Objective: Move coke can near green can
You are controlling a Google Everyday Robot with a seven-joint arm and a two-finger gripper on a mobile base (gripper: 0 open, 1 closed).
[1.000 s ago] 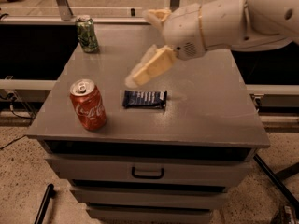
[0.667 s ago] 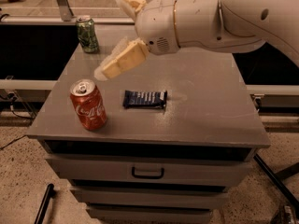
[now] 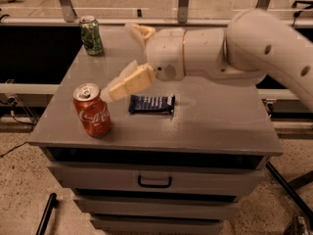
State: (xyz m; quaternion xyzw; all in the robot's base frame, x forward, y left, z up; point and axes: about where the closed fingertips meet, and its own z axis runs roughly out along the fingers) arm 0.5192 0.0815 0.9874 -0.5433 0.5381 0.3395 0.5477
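Observation:
The red coke can (image 3: 93,110) stands upright at the front left of the grey cabinet top (image 3: 220,126). The green can (image 3: 91,35) stands upright at the back left corner, well apart from it. My gripper (image 3: 120,61) hangs over the left middle of the top with its fingers spread open and empty. The lower finger (image 3: 128,83) points down-left, and its tip is just to the right of the coke can's rim. The upper finger (image 3: 139,33) points toward the back.
A dark blue snack bar (image 3: 152,104) lies flat just right of the coke can, under the arm. The cabinet has drawers below with a black handle (image 3: 154,181). A railing and glass run behind the back edge.
The arm has swung left and down across the top, so the open gripper went from above the snack bar to right beside the coke can. Both cans and the bar stayed put.

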